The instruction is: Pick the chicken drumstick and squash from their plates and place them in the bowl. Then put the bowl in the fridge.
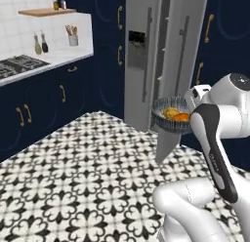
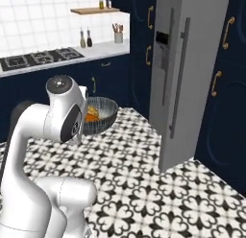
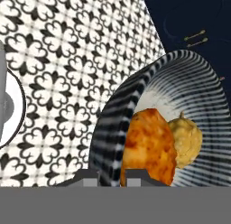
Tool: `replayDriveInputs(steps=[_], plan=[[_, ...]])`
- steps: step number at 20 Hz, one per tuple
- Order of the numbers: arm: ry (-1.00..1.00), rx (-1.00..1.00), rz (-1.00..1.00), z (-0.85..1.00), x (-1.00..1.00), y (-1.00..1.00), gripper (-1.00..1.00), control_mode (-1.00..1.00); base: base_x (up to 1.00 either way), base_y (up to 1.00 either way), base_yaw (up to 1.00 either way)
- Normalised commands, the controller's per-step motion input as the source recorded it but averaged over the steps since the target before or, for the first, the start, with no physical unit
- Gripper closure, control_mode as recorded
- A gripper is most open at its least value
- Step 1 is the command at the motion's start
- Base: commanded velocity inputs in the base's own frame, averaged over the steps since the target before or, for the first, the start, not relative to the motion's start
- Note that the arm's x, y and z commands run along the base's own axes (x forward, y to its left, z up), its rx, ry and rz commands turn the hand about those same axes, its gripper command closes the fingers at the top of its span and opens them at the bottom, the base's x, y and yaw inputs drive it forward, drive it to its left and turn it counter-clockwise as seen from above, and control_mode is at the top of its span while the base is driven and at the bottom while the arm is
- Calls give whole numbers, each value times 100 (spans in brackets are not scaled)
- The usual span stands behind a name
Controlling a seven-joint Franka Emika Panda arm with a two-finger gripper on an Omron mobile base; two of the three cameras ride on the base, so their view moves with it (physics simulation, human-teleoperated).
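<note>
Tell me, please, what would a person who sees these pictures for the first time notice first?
Probably the bowl, held up in the air by the white arm in front of the fridge, whose door stands open. Inside the bowl lie the orange-brown chicken drumstick and, beside it, the yellow squash. The gripper is shut on the bowl's rim, above the black and white patterned floor.

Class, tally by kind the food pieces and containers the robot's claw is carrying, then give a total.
Bowl: 1
Chicken drumstick: 1
Squash: 1
Total: 3
</note>
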Motion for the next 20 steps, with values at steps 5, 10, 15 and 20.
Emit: replayDriveInputs(steps=[5,10,15,20], plan=[[0,0,0,0,0,0,100,100,100,100,-48],[0,0,0,0,0,0,100,100,100,100,-44],[0,0,0,0,0,0,100,100,100,100,-45],[0,0,0,0,0,0,100,100,97,100,-46]])
